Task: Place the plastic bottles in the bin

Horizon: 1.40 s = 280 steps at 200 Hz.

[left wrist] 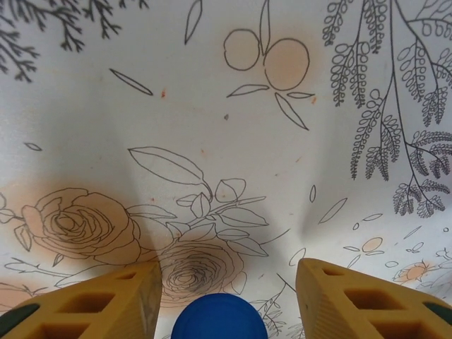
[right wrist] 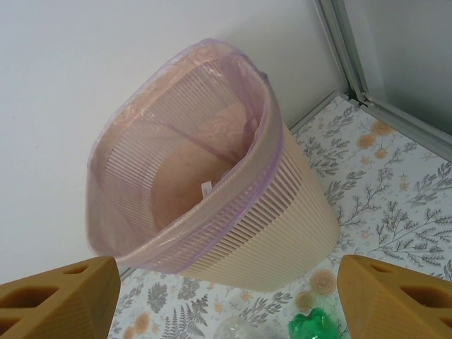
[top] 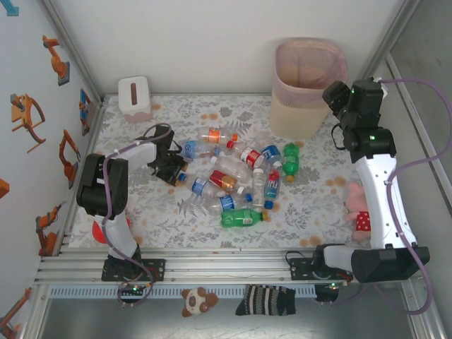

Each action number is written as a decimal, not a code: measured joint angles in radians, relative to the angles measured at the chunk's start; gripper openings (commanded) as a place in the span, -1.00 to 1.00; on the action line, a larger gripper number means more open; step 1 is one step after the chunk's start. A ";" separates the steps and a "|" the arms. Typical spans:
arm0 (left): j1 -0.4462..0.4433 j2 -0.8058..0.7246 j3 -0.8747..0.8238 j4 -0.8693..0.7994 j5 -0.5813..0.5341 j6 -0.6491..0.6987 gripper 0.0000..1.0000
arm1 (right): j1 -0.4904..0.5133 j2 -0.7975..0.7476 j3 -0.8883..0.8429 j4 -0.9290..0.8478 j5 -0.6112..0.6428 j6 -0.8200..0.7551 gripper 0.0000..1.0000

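- Top external view: a heap of small clear, blue-capped, red-labelled and green plastic bottles (top: 233,176) is seen lying mid-table on the flower-printed white tablecloth (top: 311,205); the tall round beige ribbed plastic bin (top: 296,116), lined with a pink bag, is stood upright at the far right, apart from the heap; the left gripper (top: 171,169) is positioned low at the heap's left edge; the right gripper (top: 332,95) is held just beside the bin's rim, on its right; a white rectangular tissue box (top: 134,95) is set in the far left corner.
- Left wrist view: the 2 yellow fingers (left wrist: 106,304) of the left gripper (left wrist: 227,272) are spread either side of a round blue bottle cap (left wrist: 219,319); a gap is left on each side, so nothing is clenched.
- Right wrist view: the right gripper (right wrist: 227,265) is unclenched, its 2 fingers set wide with nothing grasped; the bin (right wrist: 282,212) is seen beyond them; a green bottle (right wrist: 318,328) is lying near its foot.
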 measured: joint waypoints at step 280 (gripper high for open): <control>-0.009 -0.256 0.007 -0.065 -0.150 0.060 -0.45 | 0.000 -0.080 -0.048 0.032 -0.058 -0.081 0.47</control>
